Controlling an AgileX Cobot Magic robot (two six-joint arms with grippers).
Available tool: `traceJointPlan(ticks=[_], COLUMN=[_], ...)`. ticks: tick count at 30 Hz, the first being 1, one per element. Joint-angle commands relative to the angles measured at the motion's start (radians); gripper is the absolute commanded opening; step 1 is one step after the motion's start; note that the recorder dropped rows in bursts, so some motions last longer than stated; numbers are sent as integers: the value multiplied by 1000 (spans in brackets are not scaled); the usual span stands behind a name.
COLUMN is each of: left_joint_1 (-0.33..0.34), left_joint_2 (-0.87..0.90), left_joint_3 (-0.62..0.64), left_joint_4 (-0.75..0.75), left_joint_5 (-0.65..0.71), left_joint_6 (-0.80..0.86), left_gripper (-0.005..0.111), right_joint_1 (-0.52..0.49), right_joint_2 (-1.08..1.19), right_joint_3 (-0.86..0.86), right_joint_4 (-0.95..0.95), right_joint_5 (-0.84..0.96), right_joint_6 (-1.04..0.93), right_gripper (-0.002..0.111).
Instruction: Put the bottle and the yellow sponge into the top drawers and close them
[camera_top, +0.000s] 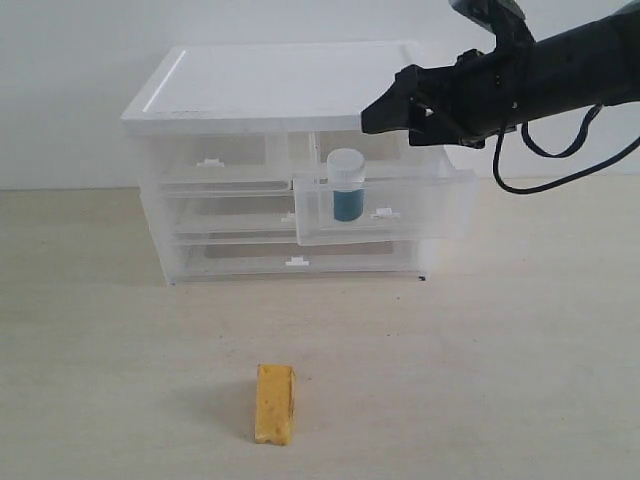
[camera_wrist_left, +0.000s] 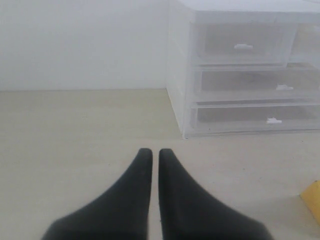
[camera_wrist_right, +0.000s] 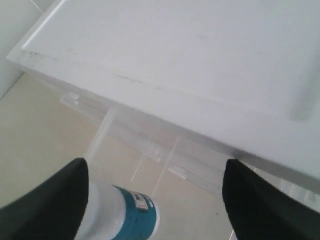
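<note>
- A small rectangular yellow-orange sponge block with a rough surface (camera_top: 274, 403) lies nearest, flat on the pale wood-grain table (camera_top: 500, 350). Its long side points toward the cabinet, and it is well apart from it, with nothing touching it.
- The left arm's black two-finger gripper (camera_wrist_left: 151, 155) shows only in its own wrist view. It is held well above the table with its jaws pressed almost together and nothing between them. A corner of the sponge sits at the edge of that view.
- Further back stands the white-topped translucent plastic drawer cabinet (camera_top: 280, 85).
- Its two full-width lower drawers (camera_top: 295, 258) are shut.
- The right-hand small clear top drawer with a white tab handle (camera_top: 430, 205) stands pulled out, well forward of the cabinet front.
- The small bottle with a round white cap and teal-blue body (camera_top: 347, 190) stands upright inside that open drawer, toward its left end.
- The left-hand small clear top drawer (camera_top: 210, 155) is pushed in — flush with the cabinet front, and nothing shows inside it.
- The right arm's black gripper (camera_wrist_right: 155, 165) hovers above the open drawer, just over the cabinet's front edge. Its jaws are spread wide and hold nothing. In its wrist view the bottle sits below, close to one finger, and part of the cap is hidden behind that finger.
- A plain white wall (camera_top: 80, 80) closes the scene behind the cabinet.
</note>
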Motion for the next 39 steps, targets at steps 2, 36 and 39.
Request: traceJointPlan(ticks=[2, 36, 39], left_joint_1=[4, 4, 4], left_joint_2=[-3, -3, -3], left_joint_3=[4, 4, 4], left_joint_4=[4, 4, 4], left_joint_5=[-3, -3, -3], left_joint_6=[-9, -9, -9], left_gripper=[4, 4, 4], right_joint_1=[0, 209, 207], right_joint_2=[-65, -55, -35], right_joint_3=[-5, -5, -5], right_joint_4=[-8, -386, -422], right_joint_5=[60, -124, -137], right_joint_6=[-75, -256, -242], right_gripper=[62, 0, 0])
